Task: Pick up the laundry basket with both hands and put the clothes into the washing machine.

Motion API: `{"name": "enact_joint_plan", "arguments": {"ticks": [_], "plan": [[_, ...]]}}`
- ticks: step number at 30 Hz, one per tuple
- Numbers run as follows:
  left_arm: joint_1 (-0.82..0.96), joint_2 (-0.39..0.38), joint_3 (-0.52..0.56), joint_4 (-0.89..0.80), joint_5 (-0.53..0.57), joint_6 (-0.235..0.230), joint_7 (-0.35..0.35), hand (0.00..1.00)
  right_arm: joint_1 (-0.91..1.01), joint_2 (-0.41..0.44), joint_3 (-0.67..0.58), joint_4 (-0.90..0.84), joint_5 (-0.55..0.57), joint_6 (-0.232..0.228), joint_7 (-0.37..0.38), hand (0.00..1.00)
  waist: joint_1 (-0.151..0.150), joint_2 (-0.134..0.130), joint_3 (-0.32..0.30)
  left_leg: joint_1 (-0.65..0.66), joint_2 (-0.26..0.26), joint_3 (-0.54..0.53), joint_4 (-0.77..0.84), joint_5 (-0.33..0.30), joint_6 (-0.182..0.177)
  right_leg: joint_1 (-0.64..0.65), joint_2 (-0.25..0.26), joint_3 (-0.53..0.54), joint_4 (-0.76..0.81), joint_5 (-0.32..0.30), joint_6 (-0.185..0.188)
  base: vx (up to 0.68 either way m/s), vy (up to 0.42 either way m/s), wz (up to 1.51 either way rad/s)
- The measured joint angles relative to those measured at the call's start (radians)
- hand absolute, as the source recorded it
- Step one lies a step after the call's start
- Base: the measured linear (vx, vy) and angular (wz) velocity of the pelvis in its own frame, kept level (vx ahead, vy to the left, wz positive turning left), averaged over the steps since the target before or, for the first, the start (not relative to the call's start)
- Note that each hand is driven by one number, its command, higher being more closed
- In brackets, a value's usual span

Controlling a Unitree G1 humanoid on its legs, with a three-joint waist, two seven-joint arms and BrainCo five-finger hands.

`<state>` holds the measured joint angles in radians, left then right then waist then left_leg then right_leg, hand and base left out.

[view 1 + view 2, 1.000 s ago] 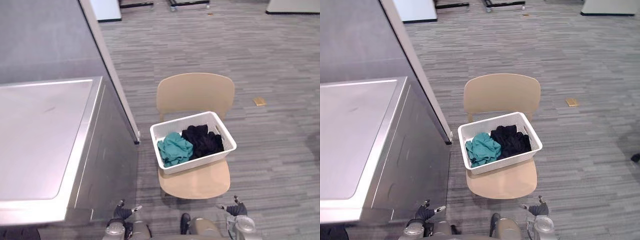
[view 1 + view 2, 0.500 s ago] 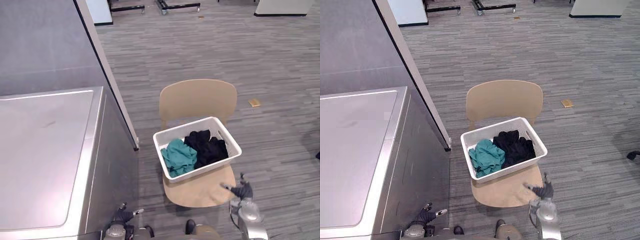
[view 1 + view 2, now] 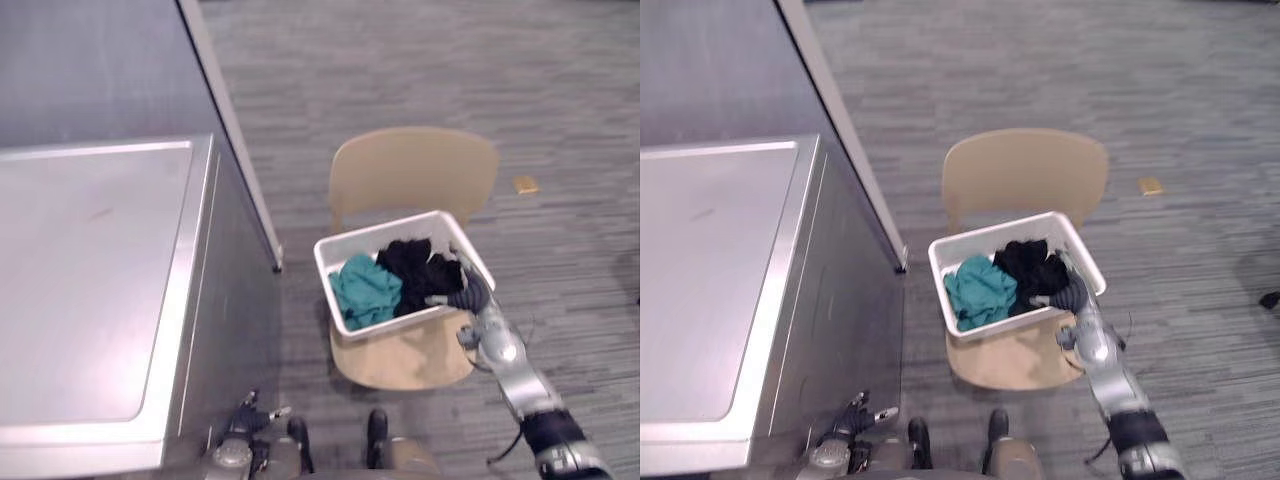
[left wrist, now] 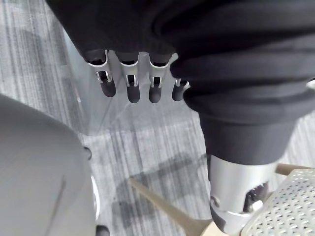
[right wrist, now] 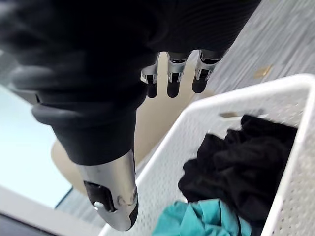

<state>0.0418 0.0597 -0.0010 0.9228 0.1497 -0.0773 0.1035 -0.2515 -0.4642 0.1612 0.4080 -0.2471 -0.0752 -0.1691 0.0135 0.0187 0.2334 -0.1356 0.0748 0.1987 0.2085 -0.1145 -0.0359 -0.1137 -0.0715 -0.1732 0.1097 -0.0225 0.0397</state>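
Observation:
A white laundry basket (image 3: 385, 226) sits on a tan chair (image 3: 415, 170). Inside lie a teal garment (image 3: 366, 290) on the left and black clothes (image 3: 412, 262) on the right. My right hand (image 3: 470, 290) reaches out over the basket's near right corner. In the right wrist view its fingers (image 5: 170, 83) are straight above the basket rim (image 5: 256, 93) and hold nothing. Low down beside the washing machine (image 3: 90, 290) hangs my left hand (image 3: 245, 420), with relaxed fingers (image 4: 128, 86) and nothing in it.
The washing machine's silver top fills the left side, with a grey partition wall (image 3: 100, 70) behind it. A narrow strip of carpet separates the machine from the chair. A small tan object (image 3: 525, 184) lies on the floor to the chair's right.
My right arm has stretched forward from the bottom edge up to the basket's right side. The camera has shifted. The left hand stays low by the machine.

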Motion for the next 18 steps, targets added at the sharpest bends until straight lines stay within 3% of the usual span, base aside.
{"name": "enact_joint_plan", "arguments": {"ticks": [3,10,15,16,18], "plan": [[-0.04,-0.002,-0.007,-0.04,-0.003,-0.02,-0.006,0.0,-0.192,-0.042,0.097,0.146,-0.006,-0.005,0.012,0.0,0.024,0.027,0.087,-0.105,0.013,-0.042,0.069,-0.005,0.008,-0.067,-0.001,-0.035,0.034,0.002,-0.003,-0.14,-0.014,0.36],[-0.11,-0.008,-0.03,-0.086,-0.058,-0.046,0.002,0.0,-0.469,-0.149,0.205,0.373,-0.078,0.009,0.017,0.0,0.056,0.07,0.207,-0.262,0.011,-0.091,0.126,0.014,0.031,-0.206,-0.012,-0.077,0.109,-0.005,-0.015,-0.08,0.004,0.2],[-0.153,0.025,-0.028,-0.087,-0.1,-0.045,0.074,0.0,-0.61,-0.175,0.291,0.491,-0.081,0.021,-0.001,0.0,0.087,0.081,0.229,-0.388,0.002,-0.118,0.146,0.037,0.032,-0.344,-0.036,-0.1,0.19,-0.028,-0.03,-0.04,-0.001,0.21],[-0.163,0.024,-0.026,-0.087,-0.102,-0.04,0.08,0.0,-0.634,-0.173,0.301,0.491,-0.083,0.022,-0.003,1.0,0.089,0.082,0.244,-0.406,-0.003,-0.125,0.14,0.048,0.03,-0.367,-0.041,-0.108,0.209,-0.036,-0.033,-0.04,-0.027,0.31],[-0.176,0.024,-0.027,-0.088,-0.111,-0.036,0.093,0.0,-0.66,-0.171,0.331,0.491,-0.099,0.026,-0.005,1.0,0.106,0.084,0.254,-0.432,-0.007,-0.139,0.14,0.056,0.025,-0.396,-0.053,-0.125,0.236,-0.05,-0.037,-0.04,-0.041,0.32]]}}
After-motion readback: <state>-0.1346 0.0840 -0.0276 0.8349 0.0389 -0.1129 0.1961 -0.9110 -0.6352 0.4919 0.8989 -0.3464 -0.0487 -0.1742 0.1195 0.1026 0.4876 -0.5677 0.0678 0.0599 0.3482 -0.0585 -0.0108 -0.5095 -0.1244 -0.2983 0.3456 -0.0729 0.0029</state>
